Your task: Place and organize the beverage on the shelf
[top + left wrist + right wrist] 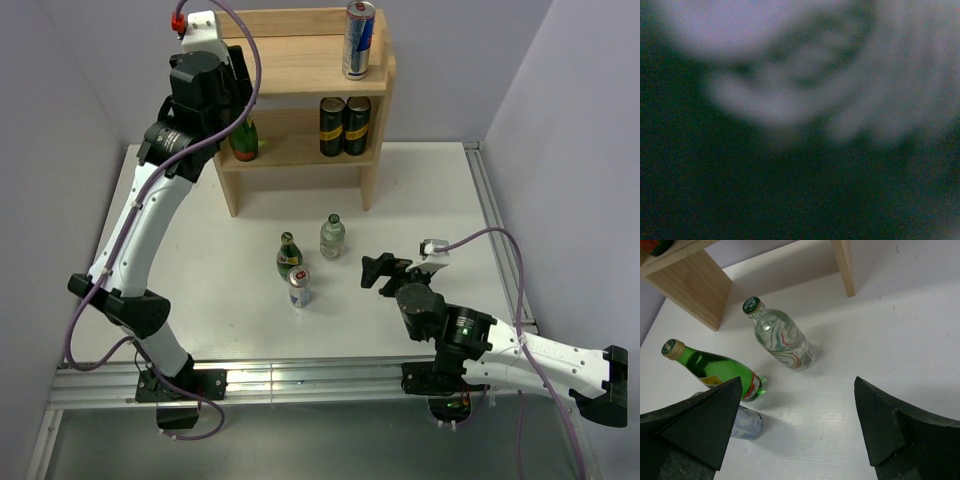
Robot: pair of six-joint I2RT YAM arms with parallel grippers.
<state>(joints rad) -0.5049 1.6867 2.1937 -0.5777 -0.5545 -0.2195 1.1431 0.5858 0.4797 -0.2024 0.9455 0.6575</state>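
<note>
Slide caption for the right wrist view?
Open right gripper faces a clear glass bottle, a green glass bottle and a silver can on the white table.

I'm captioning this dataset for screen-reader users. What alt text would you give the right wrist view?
The right gripper hangs open over a white table, its black fingers framing three upright drinks: a clear bottle, a green bottle beside it, and a silver can half hidden behind one finger. A wooden shelf stands behind.
</note>
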